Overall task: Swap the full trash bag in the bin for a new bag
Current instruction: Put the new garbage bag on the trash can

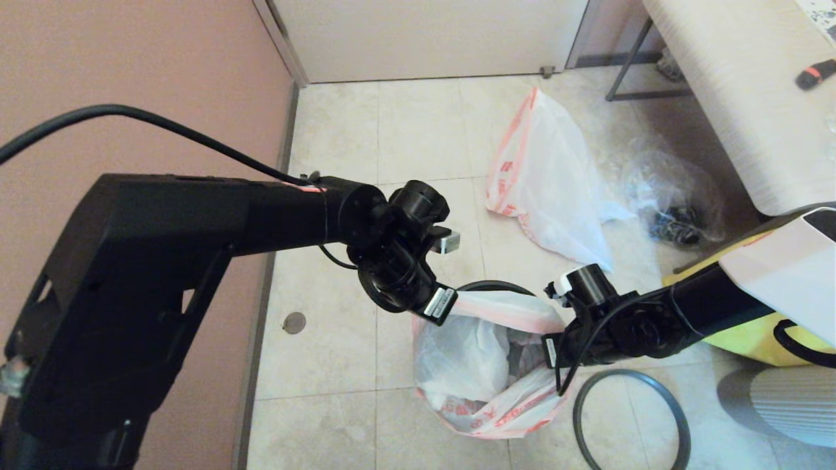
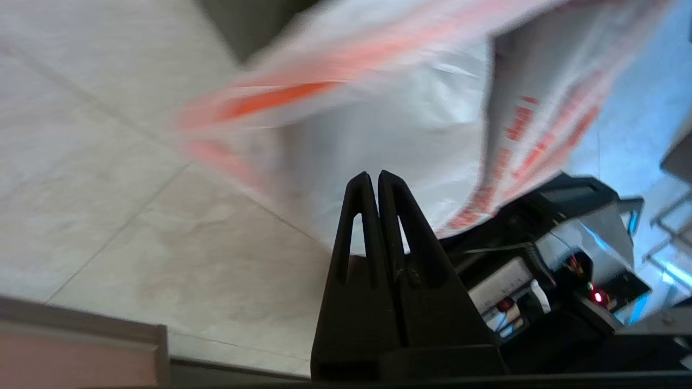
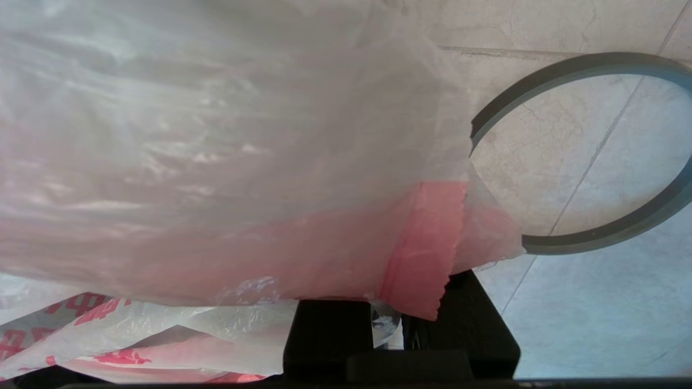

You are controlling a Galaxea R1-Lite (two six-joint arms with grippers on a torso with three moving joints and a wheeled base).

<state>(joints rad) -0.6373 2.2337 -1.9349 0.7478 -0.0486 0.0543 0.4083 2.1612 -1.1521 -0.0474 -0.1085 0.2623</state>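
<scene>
The full trash bag (image 1: pixel 486 365) sits in the bin (image 1: pixel 494 286), whose black rim shows only behind the bag. The left gripper (image 2: pixel 374 181) hangs at the bag's far-left edge with its fingers pressed together and nothing visibly between them. The right gripper (image 3: pixel 403 324) is at the bag's right edge, its fingers clamped on the pink band there. The grey ring (image 1: pixel 630 421) lies on the floor just right of the bag. The new bag (image 1: pixel 548 176) lies crumpled beyond the bin.
</scene>
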